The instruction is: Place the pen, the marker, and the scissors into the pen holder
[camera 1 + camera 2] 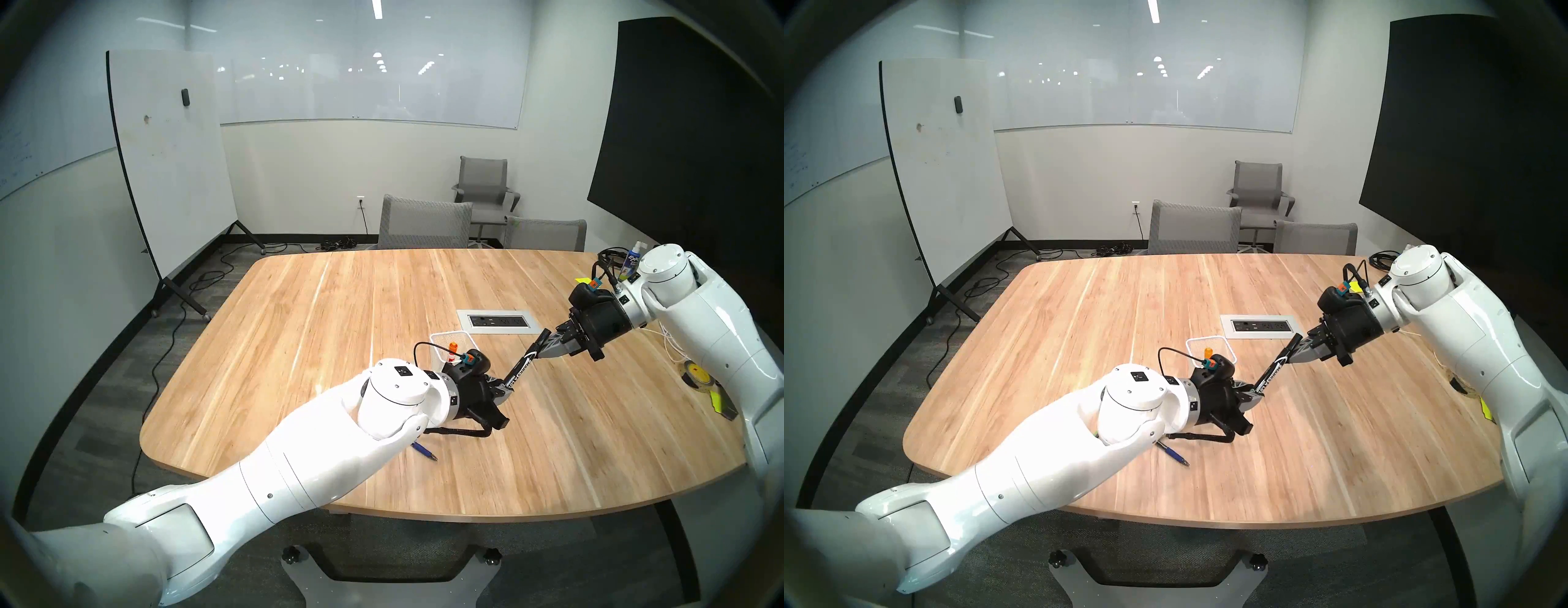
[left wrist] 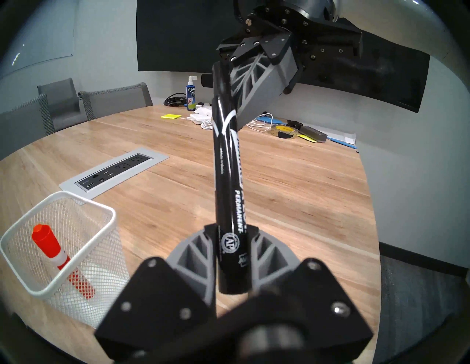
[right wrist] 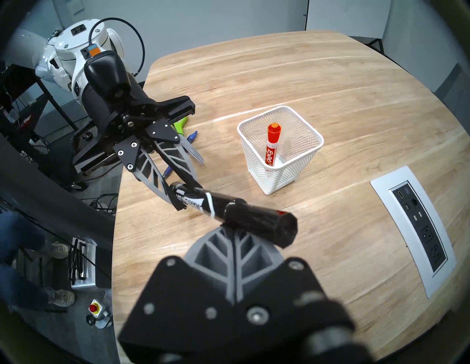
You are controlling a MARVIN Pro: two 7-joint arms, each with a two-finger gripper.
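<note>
Head view — marker [image 1: 522,366] mid-table, between pincers

On the black marker [image 2: 226,178] you can read "PERMANENT" in white capitals down the barrel, and below it a round seal with "AP"; a larger word above is cut off by glare, and the tiny line on its other side is too small to make out; from the right wrist view the same barrel shows big white letters, upside down and only partly legible. On the orange marker [image 3: 272,145] in the white mesh cup [image 3: 254,152] you read "EXPO"; the blue spray bottle [image 2: 191,97] at the table's far edge also carries "EXPO".
</note>
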